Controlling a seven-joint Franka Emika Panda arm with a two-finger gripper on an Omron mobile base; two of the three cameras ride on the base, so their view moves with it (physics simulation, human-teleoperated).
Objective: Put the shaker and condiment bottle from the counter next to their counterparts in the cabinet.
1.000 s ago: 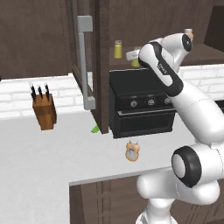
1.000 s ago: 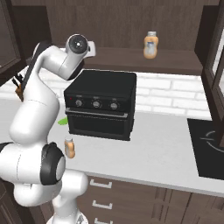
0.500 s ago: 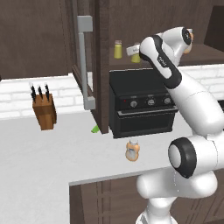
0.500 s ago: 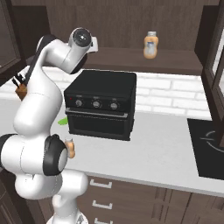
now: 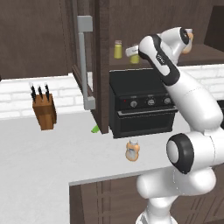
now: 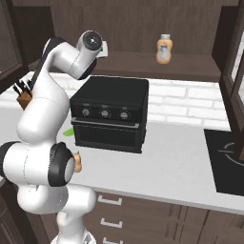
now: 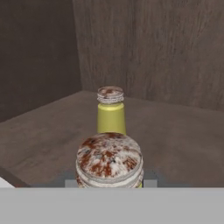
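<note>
Yellow-green shaker (image 7: 109, 164): gripped in closed jaws, over cabinet (image 5: 144, 26) shelf, counterpart (image 7: 110, 111) at 12 o'clock.
Orange condiment bottle (image 5: 132, 150): remained on worktop (image 5: 48, 162), unplaced.

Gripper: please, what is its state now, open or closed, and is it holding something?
Gripper: shut on the shaker, held at the cabinet shelf near the matching shaker.

Glossy white arm (image 5: 192, 100), dark joints
</note>
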